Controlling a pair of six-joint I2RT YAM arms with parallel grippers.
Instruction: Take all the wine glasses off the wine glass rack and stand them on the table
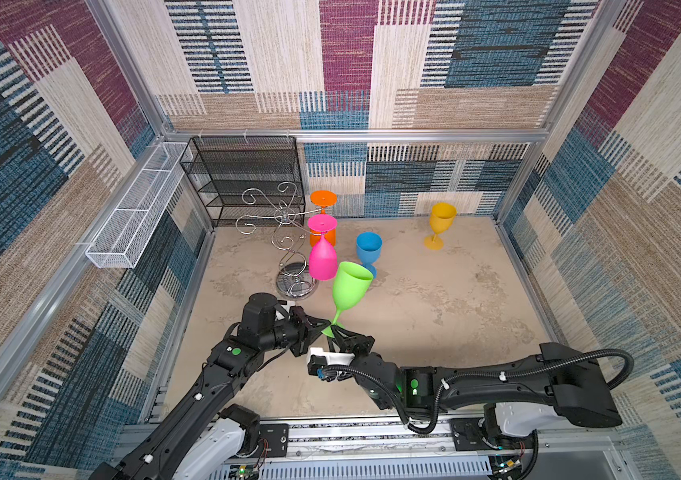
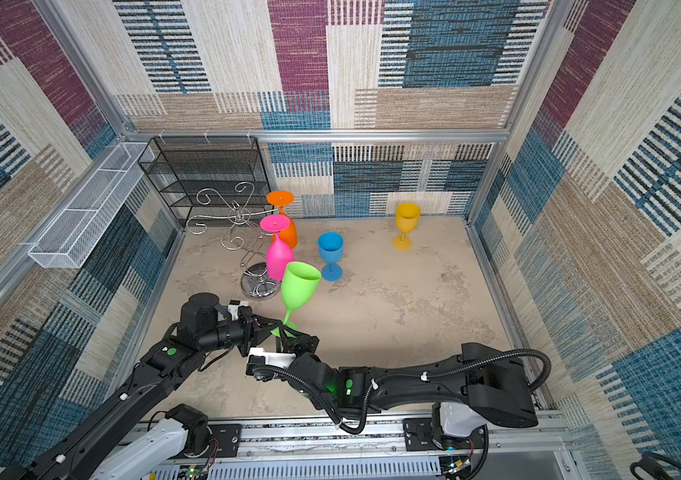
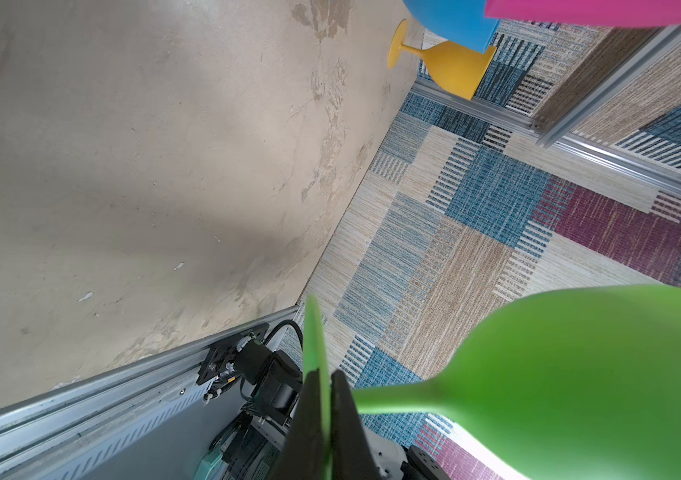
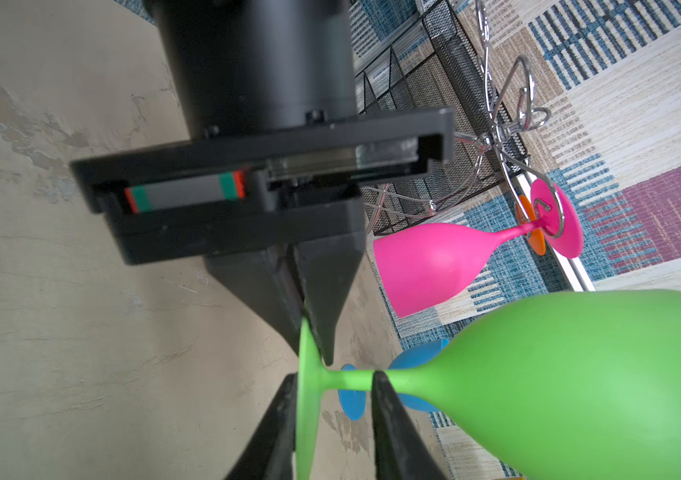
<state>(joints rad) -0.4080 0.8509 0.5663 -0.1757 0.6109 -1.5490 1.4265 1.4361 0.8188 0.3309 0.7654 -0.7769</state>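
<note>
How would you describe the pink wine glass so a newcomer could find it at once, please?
Find the black mesh shelf in the back left corner; the chrome wine glass rack stands before it. Of the two glasses hanging bowl-down there, it is the pink wine glass, in front of the orange glass.

Lime-green wine glass, tilted bowl-up, clear of the rack, chrome scroll-armed wine glass rack upright on tabletop, back left

Back left crowded: wine glass rack, pink glass, orange glass, black mesh shelf | centre blocked: blue glass behind green glass | right open: tabletop up to yellow glass
</note>
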